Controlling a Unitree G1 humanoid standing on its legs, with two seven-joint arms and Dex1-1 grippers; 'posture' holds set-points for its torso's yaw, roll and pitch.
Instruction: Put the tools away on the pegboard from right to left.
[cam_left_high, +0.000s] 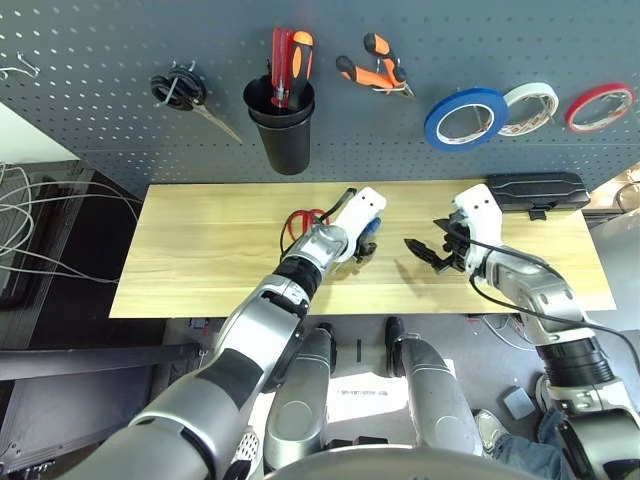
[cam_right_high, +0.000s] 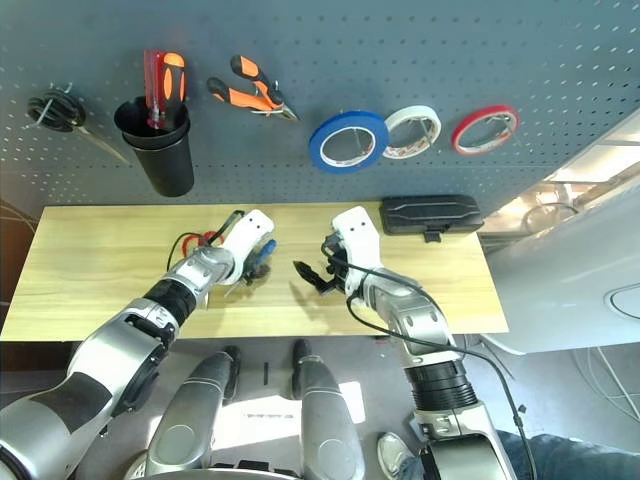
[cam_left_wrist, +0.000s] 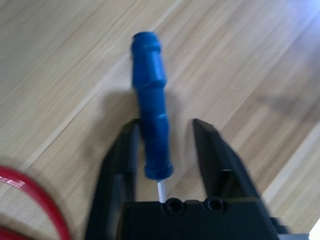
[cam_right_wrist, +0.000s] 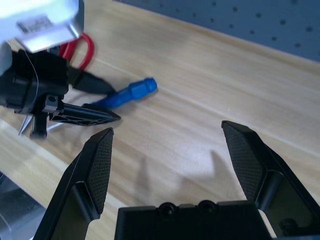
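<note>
The pegboard (cam_left_high: 330, 130) stands behind a wooden table (cam_left_high: 200, 250). Along its upper part, the blue tape ring (cam_left_high: 466, 118) hangs at about 2 o'clock, with a white tape roll (cam_left_high: 529, 107) just beside it and a red tape roll (cam_left_high: 599, 106) further toward 3 o'clock. The orange-handled pliers (cam_left_high: 375, 68) hang near 12 o'clock. A black cup (cam_left_high: 281, 124) at about 11 o'clock holds red and orange handles. Black-handled scissors (cam_left_high: 185, 94) hang toward 10 o'clock.

On the table, the blue screwdriver (cam_left_wrist: 150, 102) lies flat near the middle. The left gripper (cam_left_wrist: 165, 147) is down at it, jaws apart, one finger on each side of the handle's lower end; the handle lies close against one finger, with a gap to the other, so it is not clamped. The thin metal shaft points back toward the wrist. The red-handled scissors (cam_left_high: 303, 221) lie on the table just beside the left gripper, toward 9 o'clock of it, partly hidden by the arm.

The right gripper (cam_right_wrist: 172, 145) hovers over bare wood at 3 o'clock of the screwdriver, jaws wide apart and holding nothing. A black case (cam_left_high: 536, 191) lies on the table's far edge at about 3 o'clock.
</note>
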